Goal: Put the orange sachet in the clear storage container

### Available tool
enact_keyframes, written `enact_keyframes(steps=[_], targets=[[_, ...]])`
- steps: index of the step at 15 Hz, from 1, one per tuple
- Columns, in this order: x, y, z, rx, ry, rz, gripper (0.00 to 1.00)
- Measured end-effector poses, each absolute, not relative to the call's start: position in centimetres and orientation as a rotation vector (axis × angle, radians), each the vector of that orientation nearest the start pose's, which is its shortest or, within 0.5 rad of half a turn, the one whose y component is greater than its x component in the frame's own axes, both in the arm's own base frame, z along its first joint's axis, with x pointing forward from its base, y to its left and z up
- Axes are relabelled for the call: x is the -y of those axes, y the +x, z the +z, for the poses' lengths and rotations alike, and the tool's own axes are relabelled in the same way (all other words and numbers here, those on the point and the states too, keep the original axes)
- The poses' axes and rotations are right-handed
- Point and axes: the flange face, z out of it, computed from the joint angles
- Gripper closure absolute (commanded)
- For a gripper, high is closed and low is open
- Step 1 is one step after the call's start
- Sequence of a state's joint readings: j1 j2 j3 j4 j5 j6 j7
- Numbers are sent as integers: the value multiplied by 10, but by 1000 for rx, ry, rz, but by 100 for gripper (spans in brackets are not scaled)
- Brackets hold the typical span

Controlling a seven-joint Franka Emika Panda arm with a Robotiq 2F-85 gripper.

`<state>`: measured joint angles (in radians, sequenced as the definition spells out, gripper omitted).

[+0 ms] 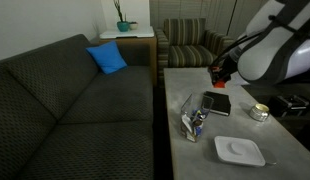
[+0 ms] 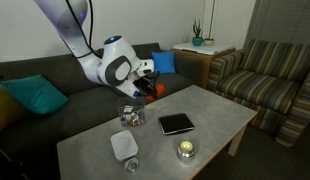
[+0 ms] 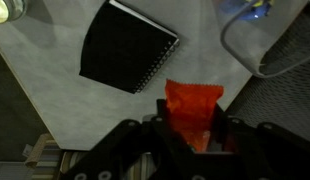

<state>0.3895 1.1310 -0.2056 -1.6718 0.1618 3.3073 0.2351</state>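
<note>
The orange sachet [image 3: 192, 108] is held between my gripper's [image 3: 191, 128] fingers in the wrist view, above the grey table. In both exterior views it shows as a small orange-red spot at the gripper [image 1: 221, 73] [image 2: 155, 88], raised over the table. The clear storage container [image 1: 194, 122] [image 2: 131, 115] stands on the table with blue and white items inside; its rim shows at the wrist view's top right [image 3: 257, 40]. The gripper is a short way from it, not over it.
A black spiral notebook [image 3: 127, 48] [image 1: 216, 103] [image 2: 176, 123] lies mid-table. A flat white tray [image 1: 238, 150] [image 2: 124, 144] sits near the table's end. A small glass candle [image 1: 258, 112] [image 2: 184, 150] stands nearby. A dark sofa [image 1: 65, 110] borders the table.
</note>
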Motion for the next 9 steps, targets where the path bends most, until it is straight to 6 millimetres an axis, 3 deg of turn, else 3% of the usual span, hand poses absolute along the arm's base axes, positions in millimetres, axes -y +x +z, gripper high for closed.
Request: enact_keyframes(steps=[5,9], targets=[[-162,645,72,-173,-2916,-716,82],[-169,648,91,-306,-2818,-500,82]])
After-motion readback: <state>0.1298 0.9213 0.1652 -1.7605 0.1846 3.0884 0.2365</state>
